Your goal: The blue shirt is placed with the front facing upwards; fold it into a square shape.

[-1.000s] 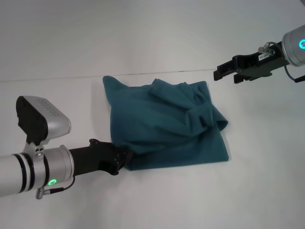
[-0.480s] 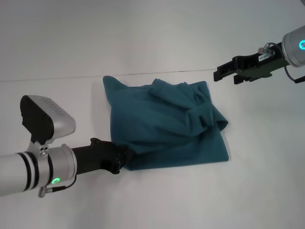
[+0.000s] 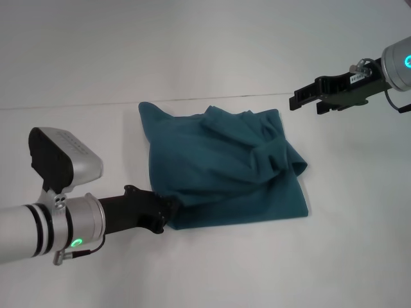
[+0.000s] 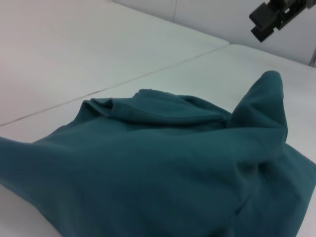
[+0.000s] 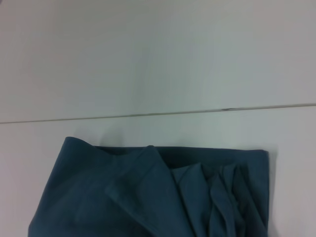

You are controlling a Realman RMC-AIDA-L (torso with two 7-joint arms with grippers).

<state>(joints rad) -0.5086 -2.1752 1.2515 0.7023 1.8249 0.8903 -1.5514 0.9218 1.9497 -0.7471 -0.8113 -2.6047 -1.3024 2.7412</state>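
Black fingers of the left gripper pinch the near-left corner of the blue shirt, their tips closed on the cloth edge. Behind them run a black wrist and a silver cuff with a green light. The shirt is soft, matte teal cotton, bundled into a rough rectangle on the white table. Its near edge lies straight and flat; its far-left corner rises to a limp point, and the right half is heaped in thick, rounded folds with a lump sagging over the right edge. In the left wrist view the fabric fills the foreground in smooth swells. In the right wrist view the far edge shows stacked pleats near a thin seam in the table.

The right gripper hangs above and beyond the shirt's far-right corner, apart from it, its dark fingers wide open and gripping nothing. Bare tabletop surrounds the shirt on every side.
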